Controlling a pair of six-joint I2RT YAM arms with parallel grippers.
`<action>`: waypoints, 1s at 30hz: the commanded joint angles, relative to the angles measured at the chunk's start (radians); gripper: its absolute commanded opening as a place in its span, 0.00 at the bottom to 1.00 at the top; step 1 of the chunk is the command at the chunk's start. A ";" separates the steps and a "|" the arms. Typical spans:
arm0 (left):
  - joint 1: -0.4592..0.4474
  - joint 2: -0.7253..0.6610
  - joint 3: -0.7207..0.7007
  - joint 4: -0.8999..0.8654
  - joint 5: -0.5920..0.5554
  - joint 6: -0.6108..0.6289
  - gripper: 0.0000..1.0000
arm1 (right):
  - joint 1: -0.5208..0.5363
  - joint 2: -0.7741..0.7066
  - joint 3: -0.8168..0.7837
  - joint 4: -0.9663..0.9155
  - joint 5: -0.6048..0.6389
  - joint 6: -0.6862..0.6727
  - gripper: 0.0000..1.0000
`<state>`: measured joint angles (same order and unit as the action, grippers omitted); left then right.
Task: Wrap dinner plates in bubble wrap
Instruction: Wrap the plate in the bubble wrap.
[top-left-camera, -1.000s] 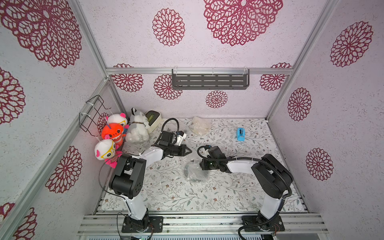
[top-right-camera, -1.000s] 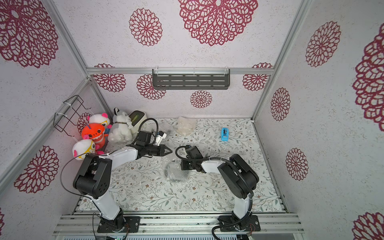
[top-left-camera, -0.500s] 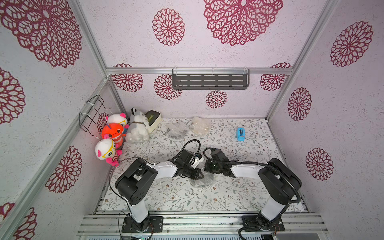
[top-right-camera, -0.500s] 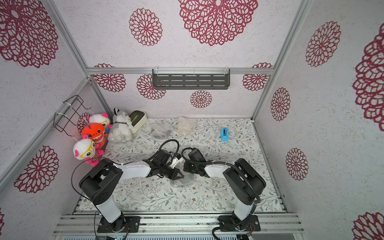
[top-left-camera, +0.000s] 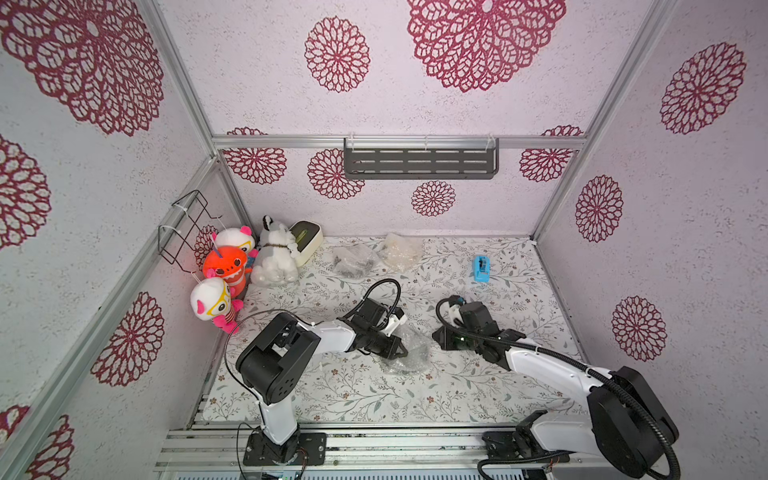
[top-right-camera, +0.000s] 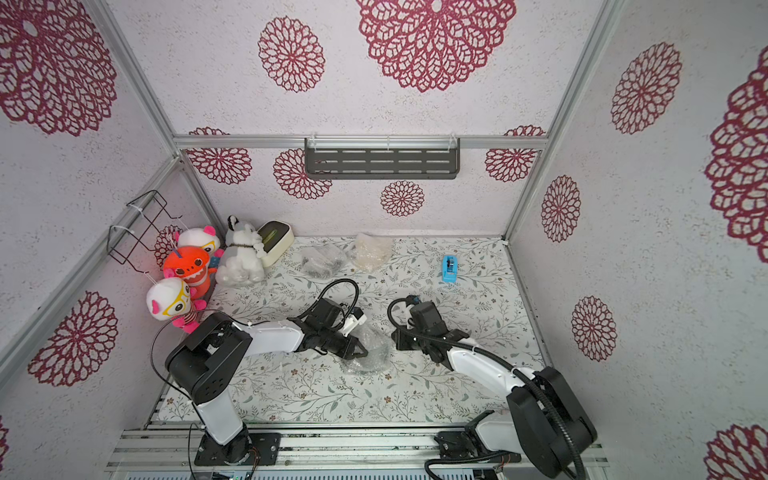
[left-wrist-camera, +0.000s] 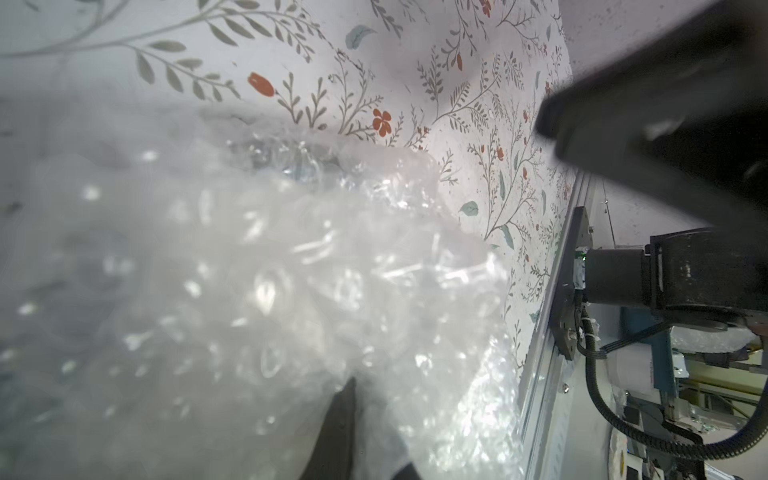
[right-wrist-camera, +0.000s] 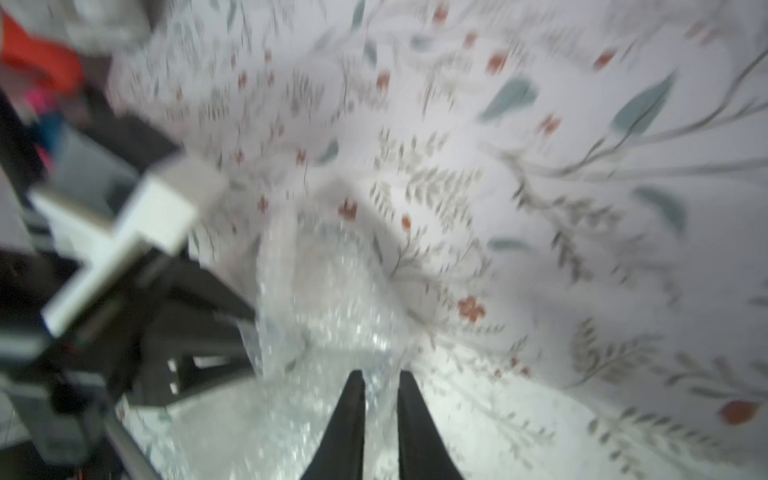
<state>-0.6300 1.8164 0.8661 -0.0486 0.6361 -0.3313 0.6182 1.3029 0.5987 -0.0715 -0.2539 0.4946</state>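
Bubble wrap (top-left-camera: 411, 349) lies bunched around a plate (top-left-camera: 401, 365) at the middle of the desk (top-left-camera: 332, 390), between the two arms. Near the far wall sit a dark wrapped bundle (top-left-camera: 352, 261) and a pale wrapped bundle (top-left-camera: 398, 250). The step in hand looks like closing the loose film over the plate. To do it well, one side should pin the bundle down while the other draws its edge low and taut across the top. The edge then needs tucking, slowly enough that the light plate does not slide and the crinkly film does not spring back. The right fingers (right-wrist-camera: 349, 419) stand almost together, and nothing appears to be caught between them, though that view is blurred. The left fingers (left-wrist-camera: 338, 424) are buried in the wrap from the left. Only one shows plainly, so I cannot tell whether they grip the film or merely press into it.
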 joint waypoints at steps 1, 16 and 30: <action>0.019 0.039 0.057 -0.059 -0.009 0.072 0.10 | 0.063 0.050 -0.028 -0.017 -0.126 -0.040 0.16; 0.061 0.081 0.156 -0.108 0.060 0.406 0.09 | 0.141 0.275 0.225 0.089 0.258 0.236 0.19; 0.078 0.089 0.129 -0.079 0.015 0.417 0.07 | -0.031 0.183 0.108 0.444 -0.127 0.547 0.52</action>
<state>-0.5507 1.9049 1.0195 -0.1329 0.6628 0.0532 0.5804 1.4372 0.6643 0.3115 -0.3023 0.9314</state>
